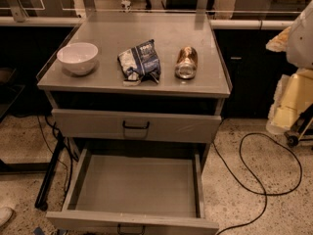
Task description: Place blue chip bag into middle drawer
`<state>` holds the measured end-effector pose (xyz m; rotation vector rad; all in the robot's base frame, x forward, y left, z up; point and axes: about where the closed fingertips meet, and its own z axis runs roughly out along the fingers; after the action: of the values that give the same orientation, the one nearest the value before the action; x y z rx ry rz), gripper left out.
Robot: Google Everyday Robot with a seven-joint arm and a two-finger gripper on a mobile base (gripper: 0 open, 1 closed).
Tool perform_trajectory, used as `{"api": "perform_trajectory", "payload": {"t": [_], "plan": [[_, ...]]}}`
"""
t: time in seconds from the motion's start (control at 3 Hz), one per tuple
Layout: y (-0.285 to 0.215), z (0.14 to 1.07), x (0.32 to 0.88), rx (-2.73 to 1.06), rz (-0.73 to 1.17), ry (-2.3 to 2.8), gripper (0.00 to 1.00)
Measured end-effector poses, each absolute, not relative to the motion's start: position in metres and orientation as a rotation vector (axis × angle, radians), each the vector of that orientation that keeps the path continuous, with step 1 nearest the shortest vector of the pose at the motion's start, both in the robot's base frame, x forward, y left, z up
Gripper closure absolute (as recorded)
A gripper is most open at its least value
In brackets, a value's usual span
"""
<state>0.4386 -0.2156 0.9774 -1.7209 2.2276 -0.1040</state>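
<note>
The blue chip bag [140, 60] lies crinkled near the front edge of the grey countertop [146, 31], between a bowl and a can. The middle drawer [137, 185] is pulled wide open below, and its flat grey tray holds nothing. White and cream parts of my arm [299, 43] show at the right edge, off to the side of the cabinet and well away from the bag. The gripper itself is partly in view.
A white bowl [78, 58] stands left of the bag and a copper-coloured can [186, 62] lies on its side to the right. The shut drawer front [136, 125] sits just above the open drawer. A black cable [264, 180] loops on the floor at right.
</note>
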Motion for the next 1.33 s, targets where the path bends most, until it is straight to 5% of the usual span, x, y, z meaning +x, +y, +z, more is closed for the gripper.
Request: {"api": "perform_trajectory", "payload": {"t": [1.33], "plan": [[-0.127, 0.996, 0.513, -1.760, -0.175, 2.093, 0.00]]}}
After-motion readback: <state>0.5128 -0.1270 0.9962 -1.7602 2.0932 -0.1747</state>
